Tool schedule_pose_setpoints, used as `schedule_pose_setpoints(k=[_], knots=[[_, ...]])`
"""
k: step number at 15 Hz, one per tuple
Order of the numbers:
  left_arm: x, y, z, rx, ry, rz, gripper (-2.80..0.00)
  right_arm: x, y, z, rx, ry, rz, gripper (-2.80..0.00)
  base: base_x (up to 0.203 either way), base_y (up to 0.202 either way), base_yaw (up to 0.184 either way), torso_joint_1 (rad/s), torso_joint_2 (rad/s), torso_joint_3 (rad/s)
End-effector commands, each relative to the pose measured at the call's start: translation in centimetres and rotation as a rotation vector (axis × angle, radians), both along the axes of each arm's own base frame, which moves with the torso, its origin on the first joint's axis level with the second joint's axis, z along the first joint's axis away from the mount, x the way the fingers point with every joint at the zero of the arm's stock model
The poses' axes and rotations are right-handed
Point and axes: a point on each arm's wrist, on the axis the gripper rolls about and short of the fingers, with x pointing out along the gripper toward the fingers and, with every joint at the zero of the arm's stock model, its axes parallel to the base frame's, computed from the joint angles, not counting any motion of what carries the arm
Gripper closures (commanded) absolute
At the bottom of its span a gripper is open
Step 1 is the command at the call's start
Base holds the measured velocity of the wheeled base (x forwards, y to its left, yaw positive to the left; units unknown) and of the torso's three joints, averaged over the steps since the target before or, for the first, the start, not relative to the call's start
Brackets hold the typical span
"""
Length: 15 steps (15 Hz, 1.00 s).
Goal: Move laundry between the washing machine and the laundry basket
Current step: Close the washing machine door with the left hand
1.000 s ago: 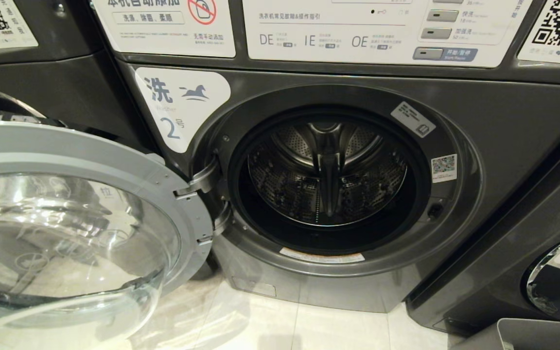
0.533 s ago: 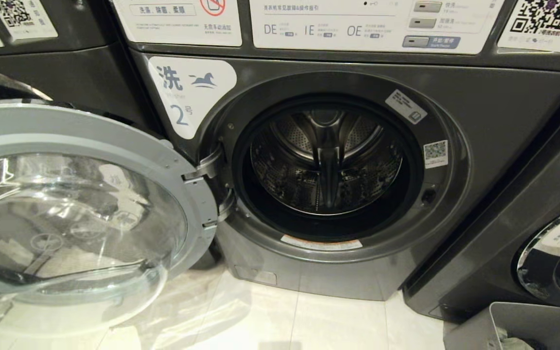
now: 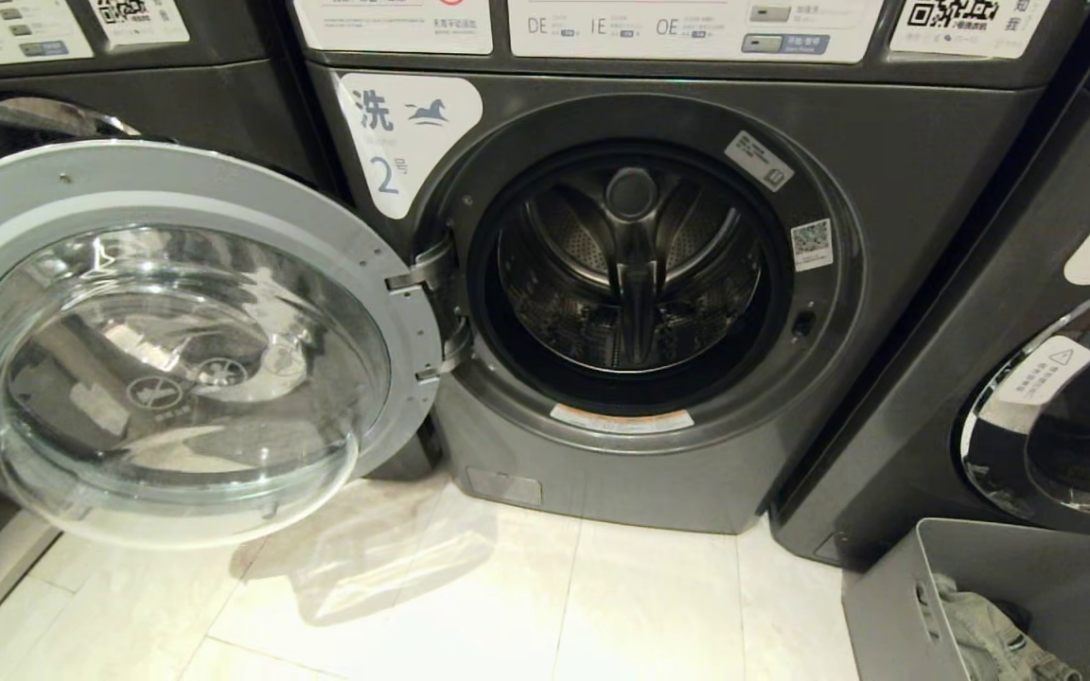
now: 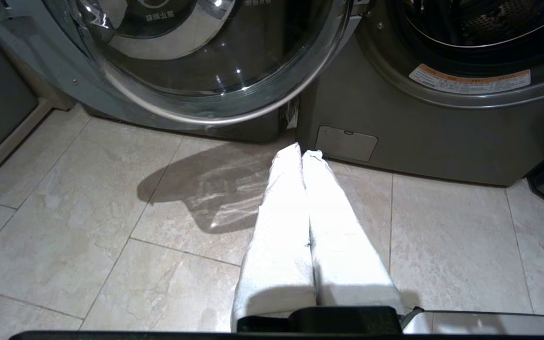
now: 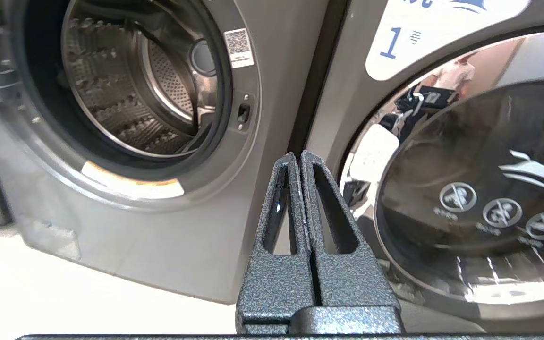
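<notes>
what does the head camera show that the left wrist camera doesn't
Head only: the laundry basket with clothes at lower right, the whole drum, and the machine marked 1.
Left wrist only: the left gripper, jaws shut, empty, above the floor.
Both: the open door and machine 2's front.

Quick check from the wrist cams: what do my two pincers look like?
Left pincer: two long tapered fingers wrapped in white fabric, on a black base. Right pincer: bare dark grey speckled fingers with long slotted cut-outs. No cables or markings visible.
</notes>
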Motion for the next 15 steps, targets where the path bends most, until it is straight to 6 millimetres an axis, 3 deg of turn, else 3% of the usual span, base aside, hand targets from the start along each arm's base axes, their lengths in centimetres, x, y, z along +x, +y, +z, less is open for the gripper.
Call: schedule_pose_setpoints(k=[1, 15], knots=[[0.0, 0.0, 0.01, 0.0, -0.001, 0.001, 0.0, 0.43, 0.0, -1.07, -0.001, 0.038, 0.0, 0.0, -0.123, 0.0, -0.002, -0.003, 0.0, 0.007], [0.0, 0.0, 0.01, 0.001, -0.001, 0.001, 0.0, 0.43, 0.0, -1.07, 0.0, 0.038, 0.001, 0.0, 0.0, 0.0, 0.0, 0.0, 0.0, 0.0]])
